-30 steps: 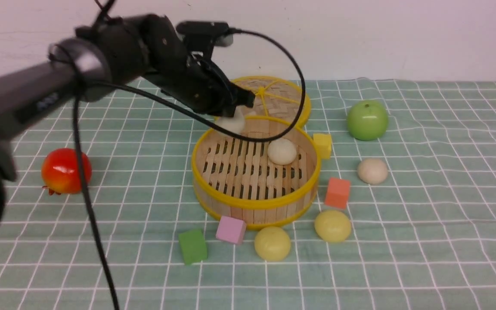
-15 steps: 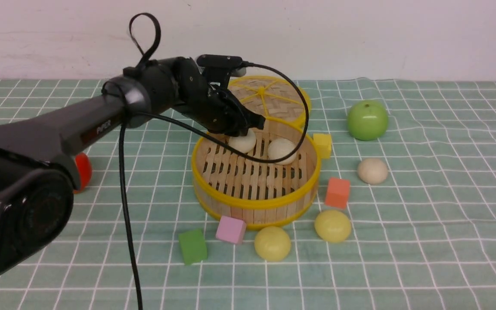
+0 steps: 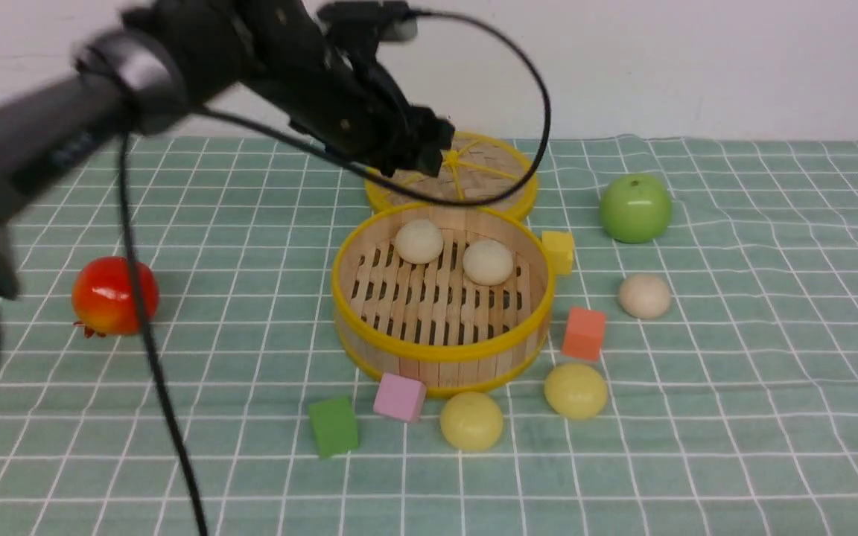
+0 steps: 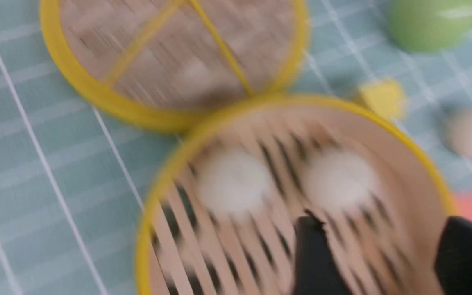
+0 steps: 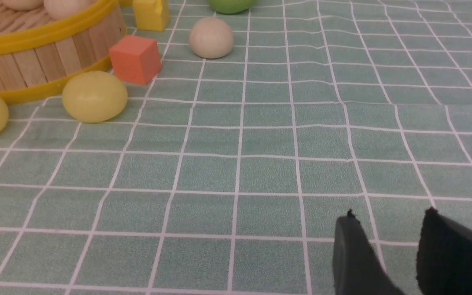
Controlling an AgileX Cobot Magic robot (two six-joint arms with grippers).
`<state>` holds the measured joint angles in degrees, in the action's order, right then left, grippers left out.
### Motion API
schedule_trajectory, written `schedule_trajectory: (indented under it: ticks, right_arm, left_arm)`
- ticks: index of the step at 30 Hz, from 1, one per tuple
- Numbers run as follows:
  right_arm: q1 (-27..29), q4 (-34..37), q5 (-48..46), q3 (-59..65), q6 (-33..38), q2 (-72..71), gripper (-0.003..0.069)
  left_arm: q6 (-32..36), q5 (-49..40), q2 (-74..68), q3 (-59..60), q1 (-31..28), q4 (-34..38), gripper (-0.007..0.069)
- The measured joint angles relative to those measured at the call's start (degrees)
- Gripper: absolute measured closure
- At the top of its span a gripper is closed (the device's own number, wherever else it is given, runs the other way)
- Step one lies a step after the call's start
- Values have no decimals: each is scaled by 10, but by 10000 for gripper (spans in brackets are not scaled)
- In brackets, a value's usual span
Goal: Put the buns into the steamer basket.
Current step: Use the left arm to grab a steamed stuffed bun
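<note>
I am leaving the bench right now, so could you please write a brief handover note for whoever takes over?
Left gripper: open, empty, raised above the steamer basket.
Right gripper: open, empty, low over the cloth.
Done: two beige buns lie in the basket.
Left: one beige bun on the cloth to the basket's right, and two yellow buns in front of it.

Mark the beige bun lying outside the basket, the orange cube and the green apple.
beige bun point(image 3: 644, 295), front view, centre of its dome.
orange cube point(image 3: 584, 333), front view, middle of its front face.
green apple point(image 3: 635, 208), front view, middle of its near side.
</note>
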<state>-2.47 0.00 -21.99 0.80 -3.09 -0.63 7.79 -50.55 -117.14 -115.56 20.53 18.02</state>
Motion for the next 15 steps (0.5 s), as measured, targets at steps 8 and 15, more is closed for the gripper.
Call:
schedule_trajectory:
  ticks: [8,15]
  right_arm:
    - [0,0,0,0,0,0,419]
    - [0,0,0,0,0,0,419]
  left_arm:
    - [-29,-193,76,103,82,-28,638]
    - [-26,-114,46,175,188,-77,629]
